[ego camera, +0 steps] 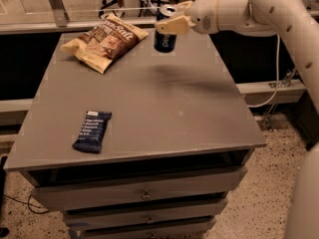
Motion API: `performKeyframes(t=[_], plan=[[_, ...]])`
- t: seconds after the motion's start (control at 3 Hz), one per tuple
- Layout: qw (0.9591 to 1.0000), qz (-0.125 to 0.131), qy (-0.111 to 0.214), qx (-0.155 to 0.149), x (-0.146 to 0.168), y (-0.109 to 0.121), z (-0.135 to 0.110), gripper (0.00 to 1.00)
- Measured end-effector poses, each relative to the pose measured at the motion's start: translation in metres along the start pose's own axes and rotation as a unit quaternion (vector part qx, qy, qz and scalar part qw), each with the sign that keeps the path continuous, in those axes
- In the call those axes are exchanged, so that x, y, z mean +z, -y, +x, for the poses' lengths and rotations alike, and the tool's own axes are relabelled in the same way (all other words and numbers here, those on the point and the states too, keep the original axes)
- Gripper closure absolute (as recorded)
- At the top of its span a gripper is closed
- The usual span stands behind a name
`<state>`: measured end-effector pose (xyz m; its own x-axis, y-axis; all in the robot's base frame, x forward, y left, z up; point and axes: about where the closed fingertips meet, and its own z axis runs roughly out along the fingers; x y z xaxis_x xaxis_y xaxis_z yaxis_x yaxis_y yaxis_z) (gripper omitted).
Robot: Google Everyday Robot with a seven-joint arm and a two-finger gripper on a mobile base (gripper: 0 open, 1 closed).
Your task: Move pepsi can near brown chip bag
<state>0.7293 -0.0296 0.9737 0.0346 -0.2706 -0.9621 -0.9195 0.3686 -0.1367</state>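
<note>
The pepsi can [164,40] is dark blue with a silver top and hangs upright above the far part of the grey table [149,108]. My gripper [169,18] is shut on the can near its top, reaching in from the right on the white arm. The brown chip bag [104,42] lies flat at the table's far left, crinkled, with pale yellow edges. The can is just right of the bag's right edge, a short gap between them.
A flat dark blue snack bar wrapper [92,130] lies near the table's front left. Drawers [144,195] sit under the tabletop. A window rail [75,24] runs behind the table. A cable [271,96] hangs at the right, above speckled floor.
</note>
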Motion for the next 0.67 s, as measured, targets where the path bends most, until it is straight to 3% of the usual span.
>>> performKeyframes(t=[0.67], plan=[[0.9997,-0.011,-0.011,-0.016,0.080,0.042,0.000,1.00]])
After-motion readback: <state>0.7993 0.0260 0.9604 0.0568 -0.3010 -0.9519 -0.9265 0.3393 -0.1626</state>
